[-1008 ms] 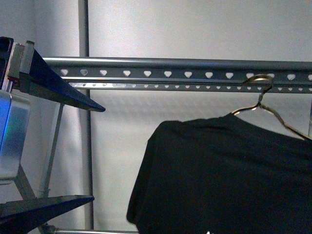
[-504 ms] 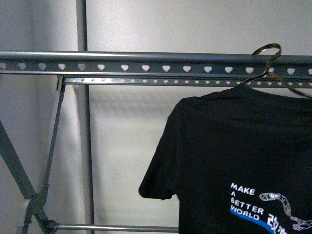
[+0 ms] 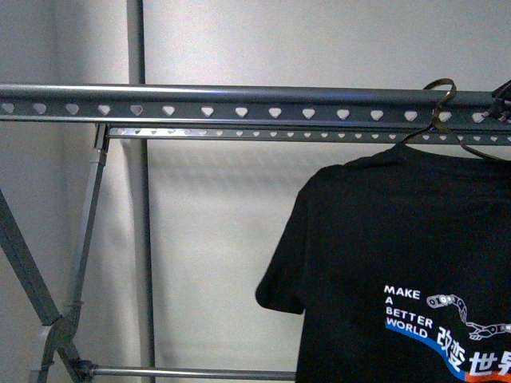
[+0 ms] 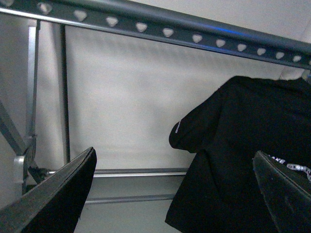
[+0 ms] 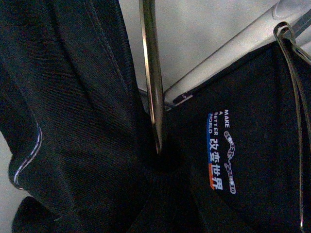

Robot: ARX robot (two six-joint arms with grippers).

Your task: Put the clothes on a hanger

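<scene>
Left wrist view: the left hand (image 4: 174,153) has its two dark fingers spread wide with nothing between them, well apart from the cloth. A dark shape at the front view's edge, just beside the hook, is probably the right hand (image 3: 505,100); whether it pinches the wire I cannot tell.

Outward from there, the black T-shirt (image 3: 399,239) hangs on a thin brass-coloured wire hanger (image 3: 437,100), whose hook sits at the height of the grey heart-punched rail (image 3: 239,102), near its right end. Whether the hook already bears on the rail is not clear. The right wrist view is pressed close to the cloth and shows the wire's stem running into the collar.

The step, as I judge it, is seating the hook. Done well, the curve should drop fully over the rail's top edge and carry the shirt's weight before any release. The wire should stay level so the shoulders do not slide off.

No desk shows. The rail stands on slanted grey legs (image 3: 84,239) joined by a low crossbar (image 3: 192,373), before a plain pale wall (image 3: 279,40).
</scene>
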